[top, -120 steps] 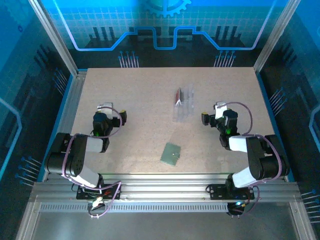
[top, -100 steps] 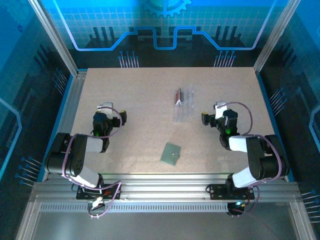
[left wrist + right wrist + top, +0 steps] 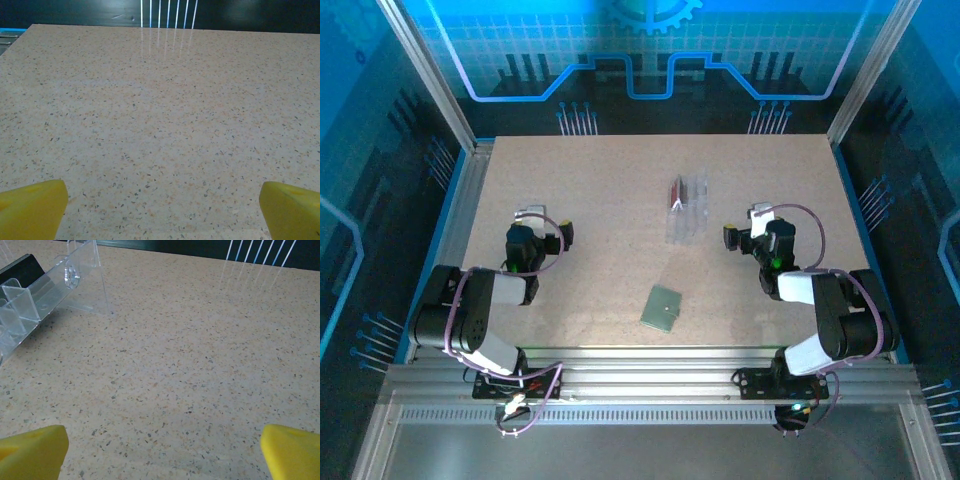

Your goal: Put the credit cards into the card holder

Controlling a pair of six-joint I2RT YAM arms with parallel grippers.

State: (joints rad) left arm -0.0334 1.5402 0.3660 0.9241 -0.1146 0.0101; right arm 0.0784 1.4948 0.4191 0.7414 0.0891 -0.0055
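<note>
I've got both arms empty, fingers spread wide: left gripper (image 3: 162, 210), right gripper (image 3: 162, 450). Card holder (image 3: 662, 308) lies flat between them, near the front edge. Red card (image 3: 676, 193) and black card (image 3: 20, 270) are at the clear stand (image 3: 687, 212), mid-table.

Both arms sit folded low, the left claw (image 3: 547, 222) and right claw (image 3: 744, 224) each spread wide apart.

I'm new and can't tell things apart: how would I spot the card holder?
On the beige table, look near the front edge, about halfway across. The card holder lies flat there; unlike the clear plastic stand farther back, it is opaque, pale green and squarish.
</note>
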